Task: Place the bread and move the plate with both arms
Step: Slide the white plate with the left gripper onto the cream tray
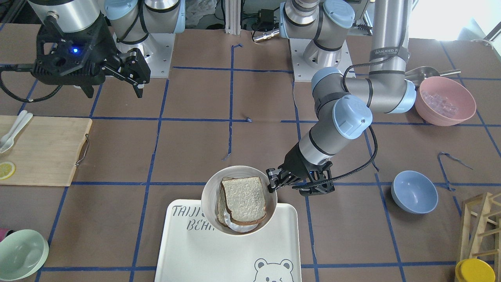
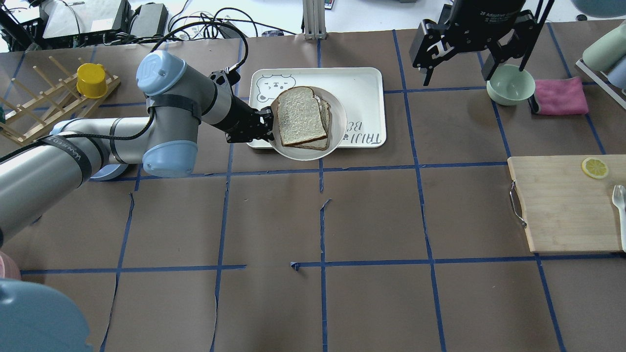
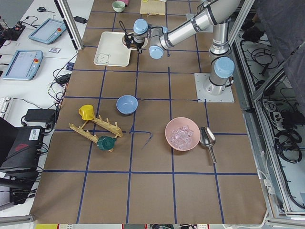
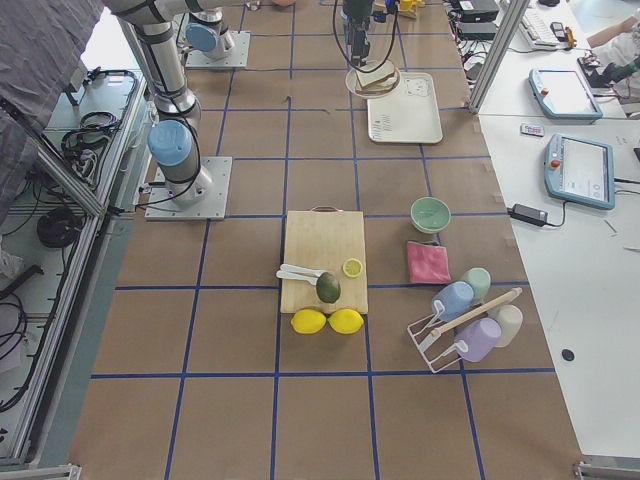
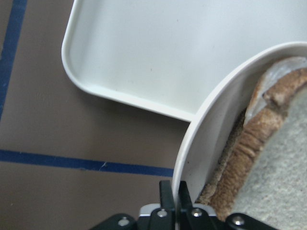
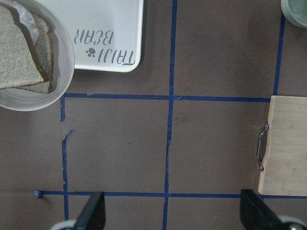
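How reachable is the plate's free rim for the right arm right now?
Probably yes: the right gripper hangs open off to the side, and nothing stands between it and the plate; the left gripper pinches only the opposite rim.

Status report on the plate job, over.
Left gripper shut on plate rim. Right gripper open, raised, away. Bread sits in plate. Plate overlaps tray edge.

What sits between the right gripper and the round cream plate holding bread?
In the overhead view, only part of the rectangular white tray beside the cream plate, then bare brown paper with blue tape, up to the right gripper.
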Controlling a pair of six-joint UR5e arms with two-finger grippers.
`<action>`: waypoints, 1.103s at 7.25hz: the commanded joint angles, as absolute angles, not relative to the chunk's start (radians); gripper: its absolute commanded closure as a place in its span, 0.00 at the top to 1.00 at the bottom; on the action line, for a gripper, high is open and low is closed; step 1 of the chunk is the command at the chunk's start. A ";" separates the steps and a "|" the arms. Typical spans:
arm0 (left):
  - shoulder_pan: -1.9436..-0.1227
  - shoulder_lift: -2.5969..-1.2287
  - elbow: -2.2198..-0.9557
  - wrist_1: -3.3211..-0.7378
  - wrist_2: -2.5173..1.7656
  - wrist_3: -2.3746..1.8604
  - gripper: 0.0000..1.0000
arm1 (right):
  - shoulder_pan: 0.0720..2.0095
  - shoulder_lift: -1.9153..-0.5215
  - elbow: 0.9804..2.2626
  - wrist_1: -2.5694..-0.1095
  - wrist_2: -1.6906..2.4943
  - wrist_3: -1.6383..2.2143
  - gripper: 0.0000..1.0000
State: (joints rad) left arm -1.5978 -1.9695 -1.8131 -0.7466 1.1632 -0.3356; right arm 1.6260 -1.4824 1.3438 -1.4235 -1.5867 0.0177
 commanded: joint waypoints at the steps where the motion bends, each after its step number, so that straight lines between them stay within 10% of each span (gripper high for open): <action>1: -1.598 -2.098 -1.669 -0.755 1.166 -0.394 0.00 | 1.626 -1.483 1.344 -1.422 -1.588 0.018 1.00; 7: -1.620 -2.214 -1.617 -0.747 1.163 -0.468 0.00 | 1.624 -1.482 1.351 -1.425 -1.588 0.018 1.00; 8: -1.618 -2.210 -1.615 -0.747 1.163 -0.466 0.98 | 1.624 -1.482 1.353 -1.419 -1.583 0.021 1.00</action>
State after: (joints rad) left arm -1.6175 -2.2100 -1.6169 -0.7477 1.1633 -0.4602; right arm 1.6246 -1.4819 1.3512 -1.4233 -1.5867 0.0190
